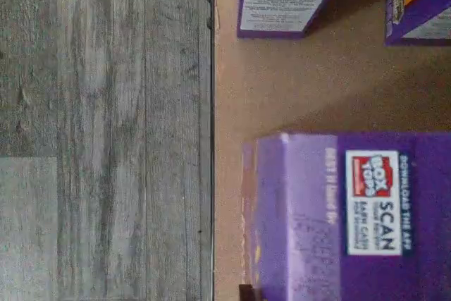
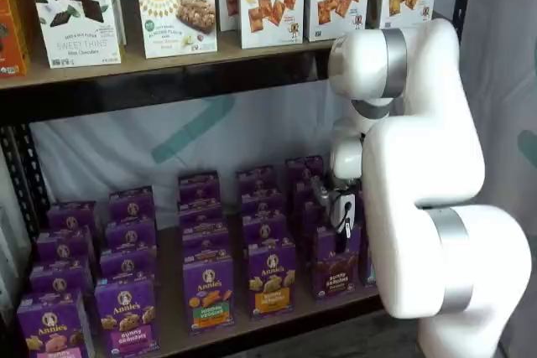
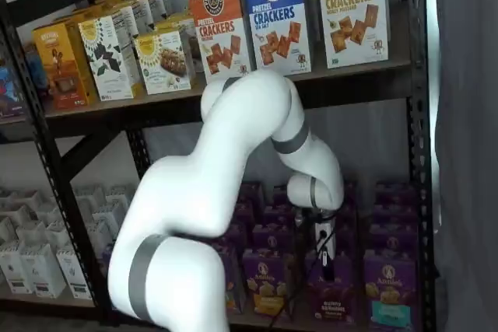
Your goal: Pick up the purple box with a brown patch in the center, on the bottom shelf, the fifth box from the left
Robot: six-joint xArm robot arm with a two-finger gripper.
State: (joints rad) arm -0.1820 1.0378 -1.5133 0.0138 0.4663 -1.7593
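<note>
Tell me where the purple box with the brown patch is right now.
In both shelf views the purple box stands at the bottom shelf's front edge, right beside the gripper.

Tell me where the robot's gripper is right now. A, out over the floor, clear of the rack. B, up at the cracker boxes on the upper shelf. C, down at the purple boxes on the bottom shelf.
C: in both shelf views the gripper sits low beside the purple box on the bottom shelf.
</note>
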